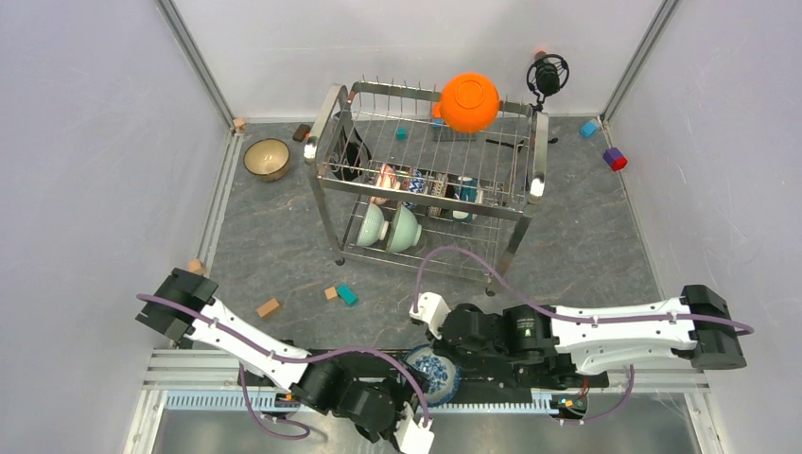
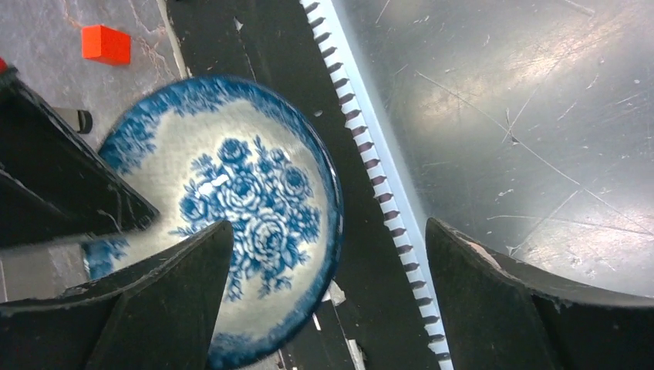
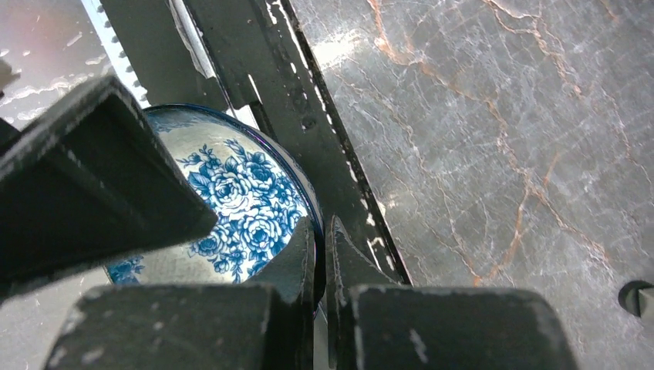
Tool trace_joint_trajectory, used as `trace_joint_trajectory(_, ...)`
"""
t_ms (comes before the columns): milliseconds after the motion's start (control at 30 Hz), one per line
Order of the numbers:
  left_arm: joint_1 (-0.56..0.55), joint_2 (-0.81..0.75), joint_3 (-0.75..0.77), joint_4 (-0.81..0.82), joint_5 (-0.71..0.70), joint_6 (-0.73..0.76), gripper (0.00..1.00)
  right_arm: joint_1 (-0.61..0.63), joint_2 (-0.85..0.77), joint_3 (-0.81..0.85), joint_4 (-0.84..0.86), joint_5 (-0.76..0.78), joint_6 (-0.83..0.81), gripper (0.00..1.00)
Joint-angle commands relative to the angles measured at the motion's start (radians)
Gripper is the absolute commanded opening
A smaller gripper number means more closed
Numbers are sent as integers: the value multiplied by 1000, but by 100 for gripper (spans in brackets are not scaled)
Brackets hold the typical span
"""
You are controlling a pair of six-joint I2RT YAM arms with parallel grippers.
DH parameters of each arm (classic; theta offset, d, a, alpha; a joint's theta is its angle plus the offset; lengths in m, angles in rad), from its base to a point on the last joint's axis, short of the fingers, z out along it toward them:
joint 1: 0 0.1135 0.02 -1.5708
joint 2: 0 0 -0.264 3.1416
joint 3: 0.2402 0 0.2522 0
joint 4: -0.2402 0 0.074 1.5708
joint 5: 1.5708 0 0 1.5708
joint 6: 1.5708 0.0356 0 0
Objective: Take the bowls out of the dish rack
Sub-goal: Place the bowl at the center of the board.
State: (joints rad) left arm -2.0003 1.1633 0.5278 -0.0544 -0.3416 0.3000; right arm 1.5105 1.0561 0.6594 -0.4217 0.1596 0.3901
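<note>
A blue-and-white bowl [image 1: 437, 373] is noted at the near edge of the desk [image 1: 586, 255], between the two arm bases. Its rim is pinched by the right jaws, which are closed tight on it. The left jaws are spread wide: one finger [image 2: 170, 293] is seen over the bowl's inside, contact not discernible, and the other stands clear outside the rim. The dish rack [image 1: 331, 123] is set well apart at mid-desk. An orange bowl [image 1: 469, 101] is carried on its top tier, and pale green bowls [image 1: 388, 227] on the lower tier.
</note>
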Motion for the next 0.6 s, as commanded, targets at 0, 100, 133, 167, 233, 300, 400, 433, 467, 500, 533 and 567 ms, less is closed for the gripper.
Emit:
trace_joint_trajectory(0,-7,-67,-32,89,-32,-77,100,12,-112,-7,-26,38,39,0)
trace_joint_trajectory(100,-6,-127,-68,111,-53,-120,100,13,-201,-38,-114,90,71,0)
trace_joint_trajectory(133,-6,-151,-81,115,-65,-134,100,12,-232,-43,-154,110,82,0)
trace_joint_trajectory(167,-6,-174,-93,119,-84,-146,100,13,-258,-47,-189,135,93,0)
trace_joint_trajectory(233,-6,-218,-114,130,-123,-165,100,13,-300,-49,-263,179,114,0)
trace_joint_trajectory(300,-7,-253,-135,149,-159,-176,100,11,-323,-37,-342,227,141,0)
trace_joint_trajectory(400,-7,-284,-157,184,-207,-186,100,12,-332,1,-476,321,186,0)
trace_joint_trajectory(433,-6,-286,-161,195,-221,-188,100,11,-331,15,-525,357,209,0)
trace_joint_trajectory(467,-6,-285,-164,205,-237,-190,100,11,-329,33,-572,397,235,0)
trace_joint_trajectory(500,-5,-281,-166,213,-250,-188,100,11,-330,43,-607,429,259,0)
trace_joint_trajectory(533,-6,-272,-167,223,-270,-189,100,11,-334,53,-637,474,288,0)
trace_joint_trajectory(567,-6,-262,-167,234,-288,-186,100,11,-341,60,-667,513,323,0)
